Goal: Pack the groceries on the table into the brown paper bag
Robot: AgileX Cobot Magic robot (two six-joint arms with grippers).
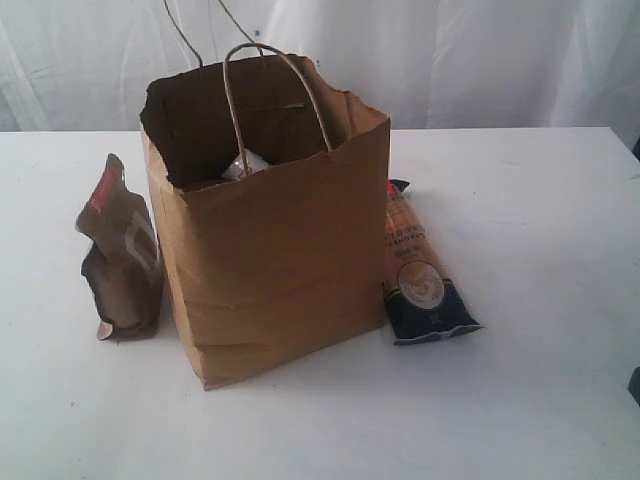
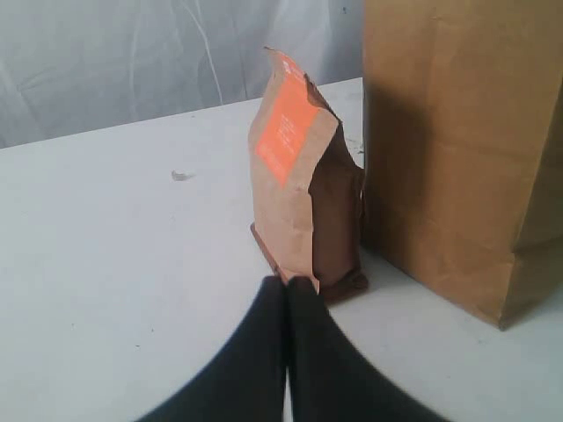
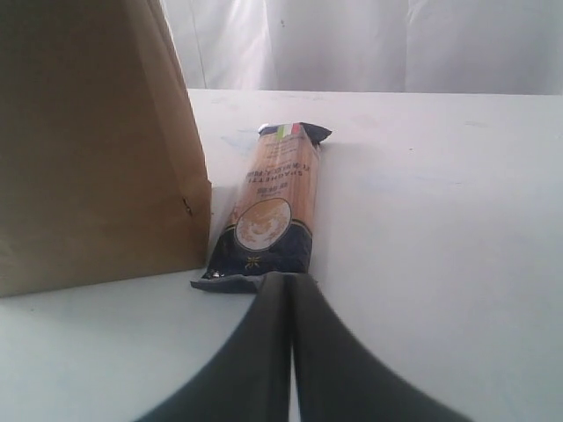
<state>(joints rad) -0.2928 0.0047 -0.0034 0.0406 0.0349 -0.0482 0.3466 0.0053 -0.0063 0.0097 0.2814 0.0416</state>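
Observation:
The brown paper bag point(image 1: 275, 240) stands open in the middle of the white table point(image 1: 540, 390), with a silver-white item point(image 1: 245, 166) showing inside. The dark-brown pouch point(image 1: 122, 255) stands just left of the bag, its orange-red label up point(image 2: 303, 202). The long orange-navy packet point(image 1: 420, 268) lies flat along the bag's right side point(image 3: 273, 207). My left gripper point(image 2: 288, 283) is shut and empty, tips well above the table, short of the pouch. My right gripper point(image 3: 291, 280) is shut and empty, tips well above the table, short of the packet. Neither gripper shows in the exterior view.
A white curtain point(image 1: 450, 50) hangs behind the table's far edge. The bag's wall point(image 2: 457, 141) rises close beside the pouch, and the same bag point(image 3: 88, 149) stands right against the packet.

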